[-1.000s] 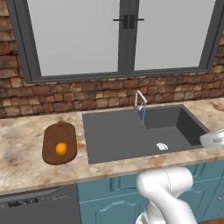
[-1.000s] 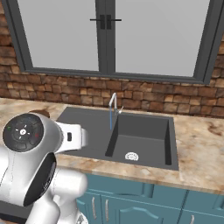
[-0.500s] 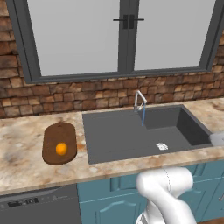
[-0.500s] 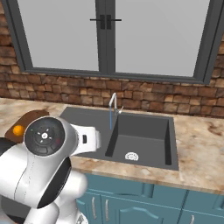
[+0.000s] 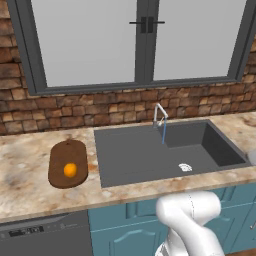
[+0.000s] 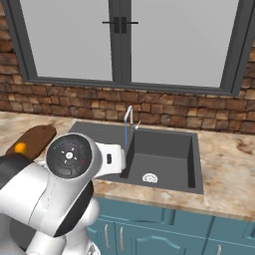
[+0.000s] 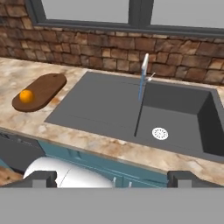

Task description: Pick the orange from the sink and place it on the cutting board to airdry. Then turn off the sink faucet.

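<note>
The orange lies on the dark brown cutting board, on the counter left of the sink. The silver sink faucet stands at the basin's back rim, with a thin blue stream falling from its spout. My gripper is open and holds nothing. It hovers in front of the counter, well back from the sink, and its fingertips stand wide apart.
A brick wall and a large window rise behind the marbled counter. Teal cabinets and a dishwasher sit under it. My arm's big round joint covers the sink's left part in the right base view.
My arm has swung: its round joint shifted right in the right base view, and the white hand slid off the right edge of the left base view. Orange, board and faucet stayed put.
</note>
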Controlling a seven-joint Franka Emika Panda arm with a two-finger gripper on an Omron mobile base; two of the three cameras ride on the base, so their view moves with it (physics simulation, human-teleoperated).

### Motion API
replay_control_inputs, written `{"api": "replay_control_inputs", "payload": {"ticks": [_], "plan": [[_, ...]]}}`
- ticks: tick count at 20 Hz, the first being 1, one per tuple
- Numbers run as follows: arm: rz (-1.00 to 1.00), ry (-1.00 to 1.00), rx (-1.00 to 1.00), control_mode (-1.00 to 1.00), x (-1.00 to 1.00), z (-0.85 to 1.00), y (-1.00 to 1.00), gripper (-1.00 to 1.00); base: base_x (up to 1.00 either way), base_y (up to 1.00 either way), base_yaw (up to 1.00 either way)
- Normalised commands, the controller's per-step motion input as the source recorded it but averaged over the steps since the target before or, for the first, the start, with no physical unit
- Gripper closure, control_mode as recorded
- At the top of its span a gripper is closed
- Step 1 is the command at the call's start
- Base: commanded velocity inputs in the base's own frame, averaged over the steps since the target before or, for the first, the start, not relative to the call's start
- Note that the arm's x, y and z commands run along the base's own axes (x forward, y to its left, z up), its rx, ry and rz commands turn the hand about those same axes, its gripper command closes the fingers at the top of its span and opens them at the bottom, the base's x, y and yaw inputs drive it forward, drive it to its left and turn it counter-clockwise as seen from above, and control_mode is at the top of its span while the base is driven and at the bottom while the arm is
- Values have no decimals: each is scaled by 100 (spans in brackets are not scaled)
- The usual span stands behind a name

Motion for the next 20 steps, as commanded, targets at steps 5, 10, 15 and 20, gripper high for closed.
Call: {"api": "replay_control_inputs", "payload": {"ticks": [5, 10, 15, 20], "plan": [[0, -8, 0, -100, 22, 0, -1, -100, 0, 0, 0], [-6, -10, -1, -100, 9, 0, 0, -100, 0, 0, 0], [-6, -9, 0, -100, 13, 0, -11, -100, 0, 0, 0], [4, 0, 0, -100, 17, 3, -28, -100, 0, 0, 0]]}}
